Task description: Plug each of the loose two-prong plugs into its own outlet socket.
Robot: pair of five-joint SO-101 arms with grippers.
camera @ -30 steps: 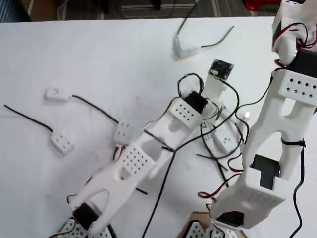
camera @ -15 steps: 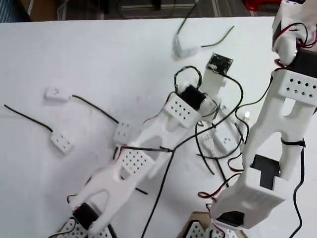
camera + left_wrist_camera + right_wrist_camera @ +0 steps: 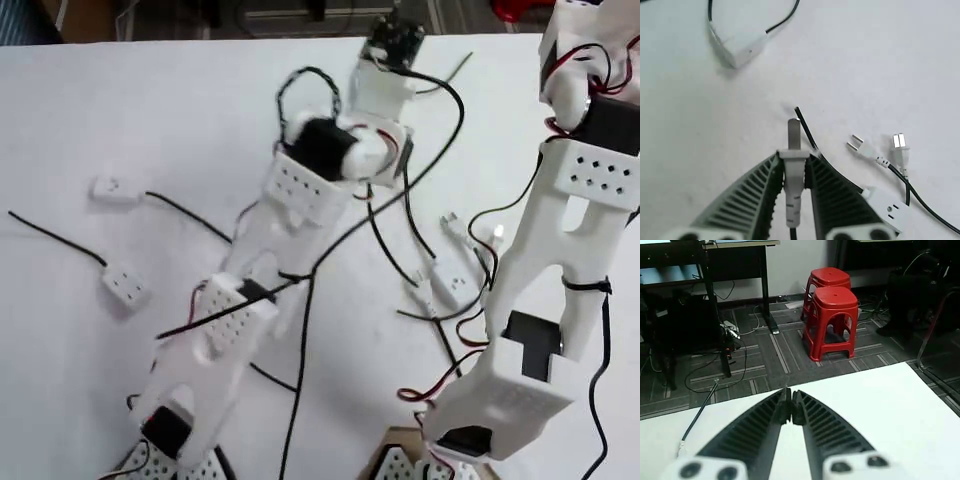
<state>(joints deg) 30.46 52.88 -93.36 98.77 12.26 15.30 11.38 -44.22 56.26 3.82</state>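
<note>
My left gripper (image 3: 792,161) is shut on a white two-prong plug (image 3: 793,175), whose prongs point toward a white outlet socket (image 3: 742,47) on a black cord a short way ahead. Two more loose plugs (image 3: 860,147) (image 3: 900,144) lie off to one side near another socket (image 3: 888,206). In the high view the left arm (image 3: 300,190) stretches to the table's far edge. Sockets lie at the left (image 3: 112,190) (image 3: 125,285) and at the right (image 3: 452,283). My right gripper (image 3: 789,402) is shut on nothing and raised over the table's far edge.
The right arm (image 3: 560,250) stands tall along the table's right side. Black cords and the arms' wires trail across the middle of the white table (image 3: 200,110). Beyond the far edge are red stools (image 3: 832,315) on the floor.
The left arm has swung from the table's middle, near the right-hand socket, up to the far edge and now covers the far socket in the high view. The right arm has kept still.
</note>
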